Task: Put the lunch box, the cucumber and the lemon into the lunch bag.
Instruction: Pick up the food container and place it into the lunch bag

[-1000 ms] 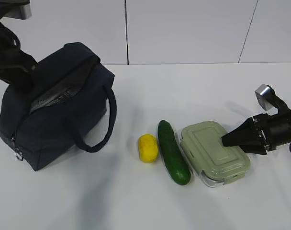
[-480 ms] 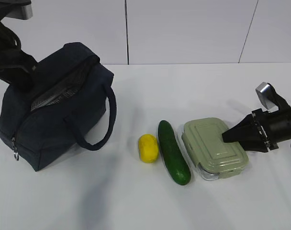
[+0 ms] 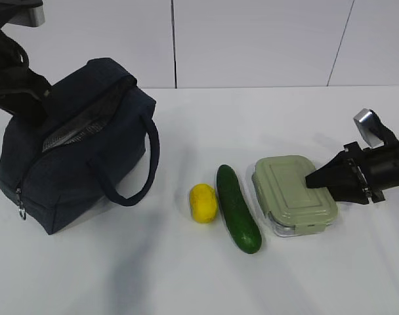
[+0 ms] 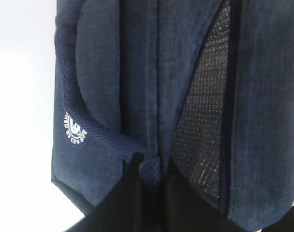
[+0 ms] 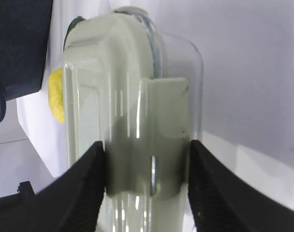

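The dark navy lunch bag [image 3: 81, 157] stands at the left with its top open, showing silver lining. My left gripper [image 4: 151, 166] is shut on the fabric edge of the bag's opening, beside a handle and the white logo [image 4: 74, 129]. In the exterior view it is in plain view at the top left, over the bag's top edge. The lemon [image 3: 203, 203] and the cucumber [image 3: 237, 208] lie side by side on the table. The lunch box [image 3: 291, 193] with the sage-green lid is just right of the cucumber. My right gripper [image 3: 314, 179] is shut on its right end, fingers either side of the lid's latch [image 5: 147, 145].
The white table [image 3: 186, 275] carries these things and meets a white panelled wall [image 3: 252, 39] at the back. The bag's loop handle [image 3: 144, 170] hangs toward the lemon. The lemon also shows at the left in the right wrist view [image 5: 55, 96].
The right gripper has turned the lunch box from a slanted position to nearly parallel with the cucumber and shifted it slightly toward the back. The left arm and bag barely moved.
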`<action>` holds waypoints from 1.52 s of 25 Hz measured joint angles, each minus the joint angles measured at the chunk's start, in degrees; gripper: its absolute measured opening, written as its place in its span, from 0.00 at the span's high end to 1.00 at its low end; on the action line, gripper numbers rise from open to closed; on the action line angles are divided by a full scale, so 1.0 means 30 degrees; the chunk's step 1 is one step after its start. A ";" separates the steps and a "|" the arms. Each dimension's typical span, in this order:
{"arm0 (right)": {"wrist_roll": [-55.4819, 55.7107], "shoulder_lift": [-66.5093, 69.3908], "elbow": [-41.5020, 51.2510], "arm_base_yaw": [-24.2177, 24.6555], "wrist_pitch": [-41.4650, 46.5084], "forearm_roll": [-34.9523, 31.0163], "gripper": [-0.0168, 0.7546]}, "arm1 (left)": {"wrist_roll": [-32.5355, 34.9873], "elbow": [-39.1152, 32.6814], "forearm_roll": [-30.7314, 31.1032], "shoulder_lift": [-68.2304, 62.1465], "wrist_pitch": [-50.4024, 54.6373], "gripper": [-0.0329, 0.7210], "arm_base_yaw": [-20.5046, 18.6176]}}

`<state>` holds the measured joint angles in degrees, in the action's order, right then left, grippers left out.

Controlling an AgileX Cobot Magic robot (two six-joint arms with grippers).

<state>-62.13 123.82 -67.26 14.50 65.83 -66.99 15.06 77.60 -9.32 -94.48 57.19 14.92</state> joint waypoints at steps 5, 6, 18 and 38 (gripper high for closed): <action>0.0063 -0.0454 0.0000 0.0000 -0.0286 -0.0360 0.47 | 0.0000 0.0000 0.0000 0.0000 0.0000 0.94 0.0000; 0.0081 -0.0573 0.0000 0.0000 -0.0286 -0.0510 0.47 | 0.0000 0.0000 0.0000 0.0000 0.0000 0.94 0.0000; 0.0272 -0.2608 -0.0034 -0.0702 -0.0316 -0.2566 0.47 | 0.0000 0.0000 0.0000 -0.0040 0.0000 0.94 0.0000; 0.1213 -0.3330 -0.0906 -0.5110 -0.0316 -0.5861 0.47 | 0.0000 0.0000 0.0030 -0.0040 0.0035 0.94 0.0000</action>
<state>-58.50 113.84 -69.97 -0.83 64.88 -84.57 15.06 77.60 -9.23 -94.60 57.29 14.92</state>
